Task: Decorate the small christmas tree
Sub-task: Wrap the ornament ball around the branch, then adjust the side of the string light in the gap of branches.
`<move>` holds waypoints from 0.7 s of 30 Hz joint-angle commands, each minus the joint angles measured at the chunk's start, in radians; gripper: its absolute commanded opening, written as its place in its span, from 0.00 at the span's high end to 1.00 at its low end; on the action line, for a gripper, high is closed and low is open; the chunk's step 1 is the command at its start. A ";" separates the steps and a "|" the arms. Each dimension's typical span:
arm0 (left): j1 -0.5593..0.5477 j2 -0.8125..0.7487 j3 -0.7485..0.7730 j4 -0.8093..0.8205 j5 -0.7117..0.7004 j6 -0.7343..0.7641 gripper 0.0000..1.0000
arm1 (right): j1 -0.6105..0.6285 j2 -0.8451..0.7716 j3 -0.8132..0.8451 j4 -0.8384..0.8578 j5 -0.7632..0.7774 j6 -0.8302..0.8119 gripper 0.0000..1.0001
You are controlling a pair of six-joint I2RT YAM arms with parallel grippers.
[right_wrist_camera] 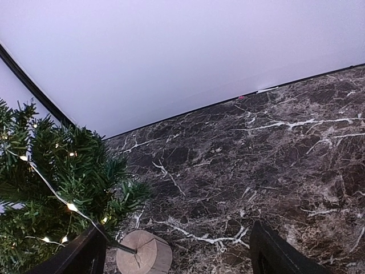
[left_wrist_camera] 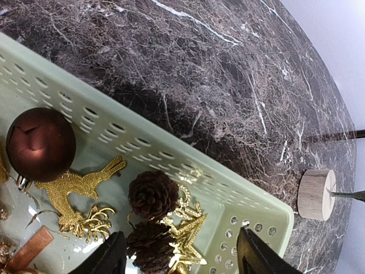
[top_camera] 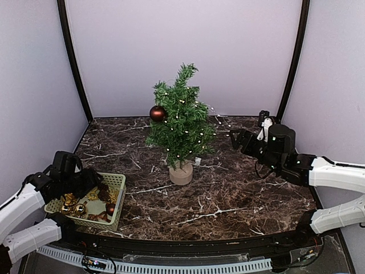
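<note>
While left end effector (left_wrist_camera: pixel 182 258) hangs spread over basket (left_wrist_camera: pixel 142 137), right end effector (right_wrist_camera: pixel 179 257) spread near small christmas tree (right_wrist_camera: pixel 57 188)

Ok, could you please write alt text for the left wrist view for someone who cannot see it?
A pale green basket on a dark marble table holds a brown bauble, two pine cones and a gold glitter reindeer. The left arm's open fingers frame the nearer cone; the tree's wooden base stands beyond.

Place: looking like a robot lab booth.
Walls: plain pale panels (top_camera: pixel 182 51) closing in left, far, right.
Frame: black poles (top_camera: pixel 73 63) rising at far corners.
Table: marble-pattern top (top_camera: pixel 239 194) carrying white arms (top_camera: pixel 336 174) near edge.
</note>
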 commanded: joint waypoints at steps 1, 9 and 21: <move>0.005 -0.046 -0.003 -0.103 -0.017 -0.068 0.31 | -0.025 -0.022 -0.036 0.027 0.012 0.021 0.11; 0.005 -0.072 -0.033 -0.116 -0.029 -0.133 0.32 | -0.039 -0.050 -0.043 0.086 -0.096 -0.037 0.08; 0.005 -0.030 -0.010 -0.079 -0.003 -0.092 0.29 | -0.038 -0.057 -0.049 0.204 -0.334 -0.112 0.06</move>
